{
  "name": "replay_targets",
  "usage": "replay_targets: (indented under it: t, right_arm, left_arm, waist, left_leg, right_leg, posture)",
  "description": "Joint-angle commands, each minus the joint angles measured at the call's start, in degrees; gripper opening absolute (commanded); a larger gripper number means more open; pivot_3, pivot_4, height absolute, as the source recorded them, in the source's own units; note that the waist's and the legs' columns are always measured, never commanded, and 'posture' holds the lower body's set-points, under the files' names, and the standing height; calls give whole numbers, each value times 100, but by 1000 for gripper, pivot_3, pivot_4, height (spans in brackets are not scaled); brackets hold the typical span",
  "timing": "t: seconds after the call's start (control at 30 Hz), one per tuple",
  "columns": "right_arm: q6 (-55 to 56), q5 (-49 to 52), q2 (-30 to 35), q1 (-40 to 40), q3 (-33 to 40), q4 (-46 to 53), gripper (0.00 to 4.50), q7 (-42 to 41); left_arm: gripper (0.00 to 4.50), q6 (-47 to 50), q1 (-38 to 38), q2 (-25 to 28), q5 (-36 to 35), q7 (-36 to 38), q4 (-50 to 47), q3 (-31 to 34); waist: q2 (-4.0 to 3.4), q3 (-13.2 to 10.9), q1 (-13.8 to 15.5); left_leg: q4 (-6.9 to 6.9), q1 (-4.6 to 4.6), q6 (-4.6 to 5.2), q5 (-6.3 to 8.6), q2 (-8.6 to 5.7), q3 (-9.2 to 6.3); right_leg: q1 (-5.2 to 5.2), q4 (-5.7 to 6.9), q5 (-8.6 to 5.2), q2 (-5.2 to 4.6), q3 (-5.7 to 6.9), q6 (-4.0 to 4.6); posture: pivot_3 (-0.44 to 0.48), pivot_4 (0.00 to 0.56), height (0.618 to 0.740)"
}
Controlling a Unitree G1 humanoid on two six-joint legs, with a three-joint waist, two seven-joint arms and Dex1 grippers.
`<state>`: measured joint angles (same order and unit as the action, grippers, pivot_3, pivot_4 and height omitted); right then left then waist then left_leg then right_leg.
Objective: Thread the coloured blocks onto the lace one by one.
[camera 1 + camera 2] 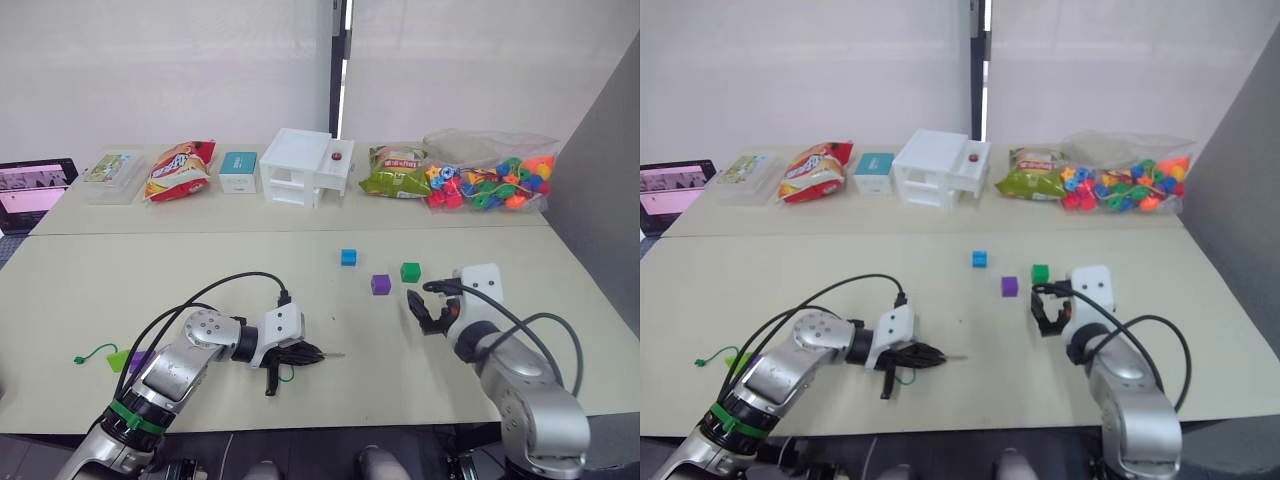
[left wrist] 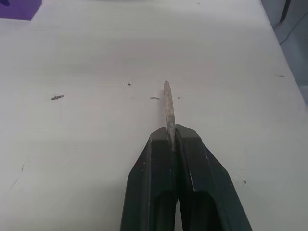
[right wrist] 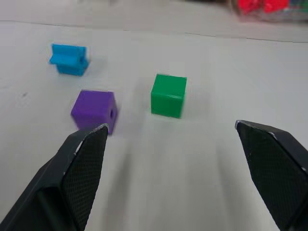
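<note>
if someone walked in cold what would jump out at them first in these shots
Probably the left claw, shut on the lace's silvery tip, which juts out low over the table. Next, the right claw, open wide and facing three loose blocks mid-table: blue block, purple block and green block. At the far edge, a bag of bright beads draws the eye.

Along the far edge of my table point(image 1: 120, 270) I see a row of clutter. From left to right: a screen point(image 1: 35, 188) at the far-left corner, a clear flat packet point(image 1: 112, 172), a red snack bag point(image 1: 180, 170), a small teal box point(image 1: 238, 172), a white drawer unit point(image 1: 305, 167), a green snack bag point(image 1: 394, 172), and a clear bag of multicoloured beads point(image 1: 492, 172) at the far right.
</note>
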<state>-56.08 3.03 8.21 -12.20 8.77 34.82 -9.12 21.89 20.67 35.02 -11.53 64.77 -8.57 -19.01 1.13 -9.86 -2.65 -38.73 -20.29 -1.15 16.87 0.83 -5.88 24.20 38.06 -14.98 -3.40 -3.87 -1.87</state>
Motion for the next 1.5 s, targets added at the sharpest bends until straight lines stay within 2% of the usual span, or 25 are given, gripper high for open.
replay_targets:
  t: [0.03,0.27,0.57,0.67,0.9,0.93,1.1,1.2,1.33,1.5]
  right_arm:
    - [443,-104,-41,-288,-89,-428,4449,266]
    - [1101,-176,-65,-986,-201,-1767,4449,538]
    - [1461,-197,-41,-1287,-204,-2762,4449,702]
    - [1614,-147,-57,-1348,-165,-2982,3655,725]
    - [2006,-5,-76,-1496,5,-3144,1226,711]
    - [2062,48,-112,-1486,41,-3110,1143,693]
    - [2077,164,-161,-1194,-29,-2543,1143,643]
    - [1643,183,-248,-744,-206,-1297,1143,693]
    - [680,174,-336,-23,-898,915,1143,773]
    - [-781,359,-261,654,-2151,2403,1143,869]
  left_arm:
    - [0,44,-7,3,-96,-33,-232,103]
    - [0,87,-51,-36,-66,-117,-298,77]
    - [0,139,-65,-63,-70,-190,-335,68]
    - [0,160,-73,-73,-70,-210,-344,74]
    - [0,155,-114,-52,-70,-229,-363,84]
    - [0,148,-121,-47,-71,-226,-364,87]
    - [0,98,-152,-17,-72,-201,-339,111]
    - [0,105,-171,3,-84,-231,-334,171]
    - [0,152,-243,56,-128,-269,-342,286]
    - [0,320,-310,212,-238,-193,-426,455]
  waist:
    - [0,0,4]
    - [-1,0,3]
    - [-2,0,1]
    - [-2,0,0]
    - [-3,0,-6]
    - [-3,0,-5]
    - [-3,0,-2]
    - [-6,0,8]
    - [-13,2,-11]
    - [-13,2,-9]
  left_leg:
    - [0,0,0,0,0,0]
    - [5,-2,1,0,-2,0]
    - [8,-1,1,0,-1,-1]
    - [9,-2,1,1,-1,-1]
    - [10,-1,1,1,0,-1]
    - [11,-1,1,1,-1,-1]
    - [13,-2,1,1,-1,-2]
    - [14,-4,1,1,-1,-2]
    - [24,-5,2,2,0,-5]
    - [31,3,2,1,1,-6]
  right_leg:
    - [1,0,0,0,0,0]
    - [2,0,0,-2,0,0]
    - [3,2,1,-2,-1,1]
    - [3,2,1,-2,-1,0]
    - [5,3,1,-1,-2,1]
    - [4,3,1,-1,-2,0]
    - [5,2,1,-2,-2,0]
    - [7,2,1,-2,-2,0]
    - [11,3,0,-2,-1,0]
    - [7,-2,0,0,-1,0]
  posture:
    - [0,150,740]
    - [0,150,740]
    - [0,150,740]
    - [0,150,740]
    - [0,150,740]
    - [0,150,740]
    - [0,150,740]
    - [0,150,740]
    - [0,150,740]
    - [0,150,740]
